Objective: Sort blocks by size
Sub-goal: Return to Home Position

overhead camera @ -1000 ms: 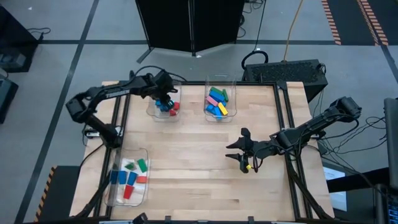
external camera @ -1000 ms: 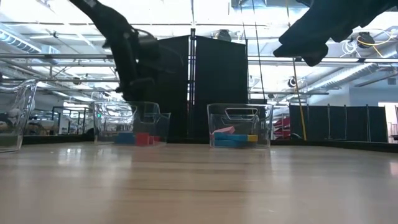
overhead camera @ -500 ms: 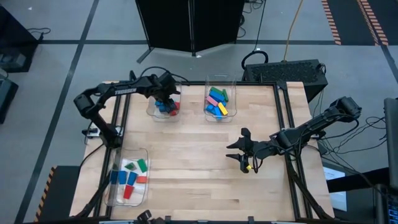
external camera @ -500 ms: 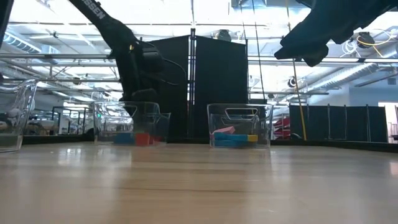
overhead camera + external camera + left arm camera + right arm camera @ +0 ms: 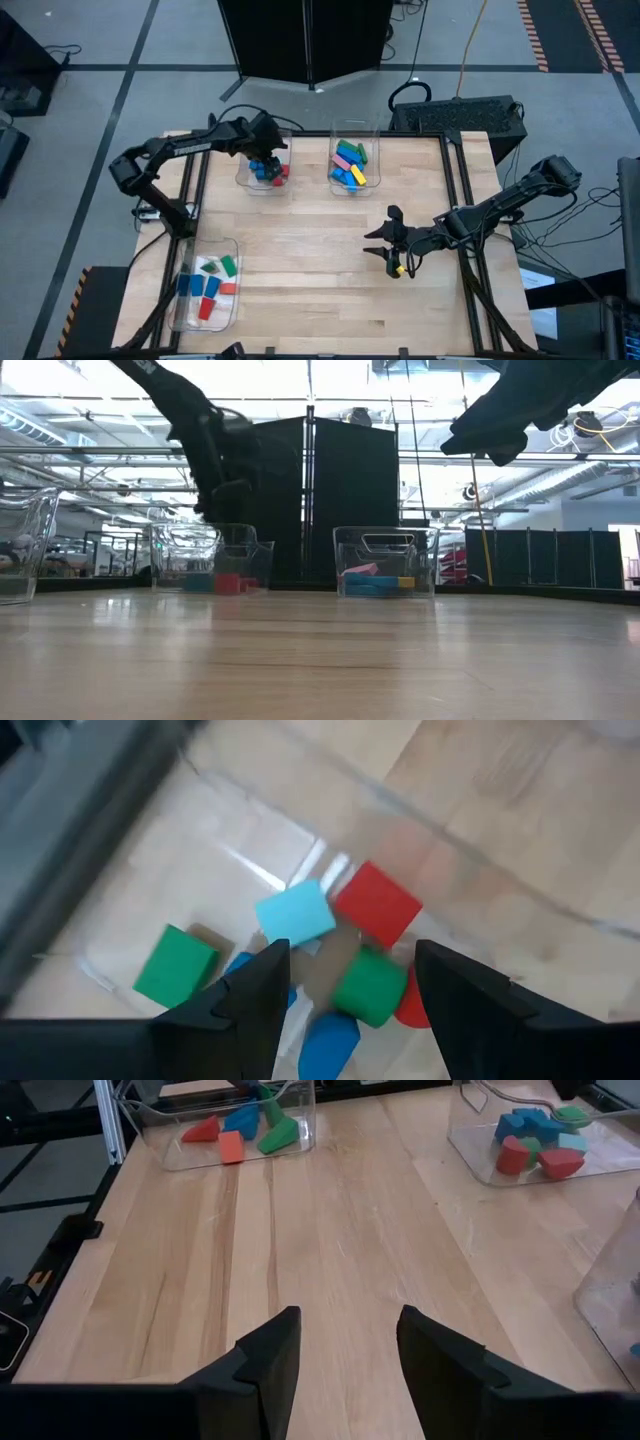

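At the table's front left corner a clear bin holds blue, red and green wedge blocks. Past it, over bare wood towards the right side, the right gripper hangs with its fingers partly open and nothing between them (its wrist view shows only planks in the gap). Along the far edge stand two more bins. The far right bin holds flat blocks in pink, cyan, green, blue and yellow, and the far left bin holds chunky blocks in red, blue, green and cyan. The left gripper hovers right above these, fingers parted, gripping nothing.
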